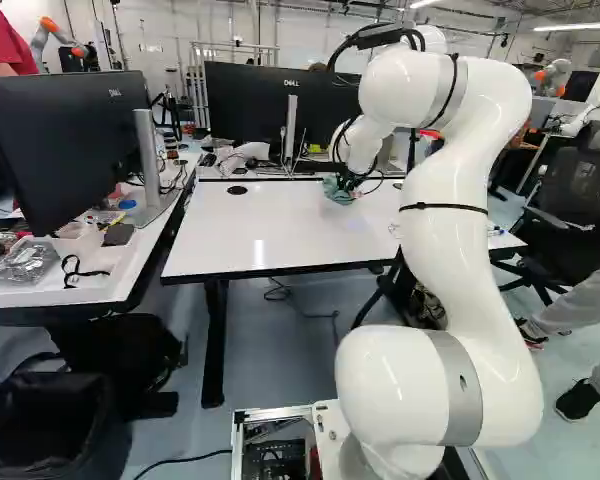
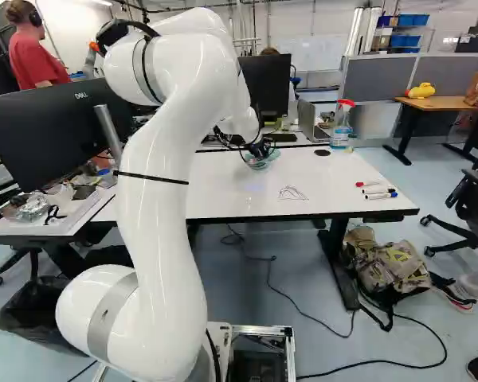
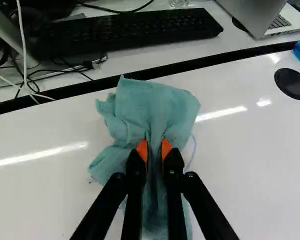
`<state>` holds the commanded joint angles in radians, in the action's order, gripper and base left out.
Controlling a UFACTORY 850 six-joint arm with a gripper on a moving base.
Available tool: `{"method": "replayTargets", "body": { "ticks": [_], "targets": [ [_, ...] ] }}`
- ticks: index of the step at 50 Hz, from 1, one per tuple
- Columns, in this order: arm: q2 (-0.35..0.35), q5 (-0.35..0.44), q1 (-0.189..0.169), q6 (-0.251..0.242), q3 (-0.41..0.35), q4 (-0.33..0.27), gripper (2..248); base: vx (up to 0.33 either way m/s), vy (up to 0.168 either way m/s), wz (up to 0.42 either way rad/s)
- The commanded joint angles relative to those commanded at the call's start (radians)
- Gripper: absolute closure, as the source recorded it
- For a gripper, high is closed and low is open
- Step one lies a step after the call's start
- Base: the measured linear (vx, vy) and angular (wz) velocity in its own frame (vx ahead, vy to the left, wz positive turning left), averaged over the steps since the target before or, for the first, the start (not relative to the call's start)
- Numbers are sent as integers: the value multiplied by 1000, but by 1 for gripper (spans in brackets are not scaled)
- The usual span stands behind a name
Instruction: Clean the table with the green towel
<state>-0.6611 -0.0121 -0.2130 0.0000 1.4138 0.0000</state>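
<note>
Wrist view: green towel (image 3: 157,107) pinched in the hand (image 2: 260,151).

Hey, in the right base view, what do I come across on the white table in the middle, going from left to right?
Green towel, arch-like pen drawing, round black disc, spray bottle with a red top, markers.

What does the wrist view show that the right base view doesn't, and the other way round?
Only the wrist view: orange pads of the gripper pinching the towel, and a thin blue line beside it.

Only the right base view: the markers, the curved black drawing and the camouflage backpack on the floor.

Both: the towel, the white tabletop, the round black disc and the laptop.
</note>
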Motion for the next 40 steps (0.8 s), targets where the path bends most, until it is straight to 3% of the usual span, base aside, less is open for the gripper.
{"method": "replayTargets", "body": {
  "ticks": [23,40],
  "targets": [
    [-13,0,-58,0,18,0,199,0,0,0],
    [39,0,-75,0,-54,0,199,0,0,0]
  ]
}}
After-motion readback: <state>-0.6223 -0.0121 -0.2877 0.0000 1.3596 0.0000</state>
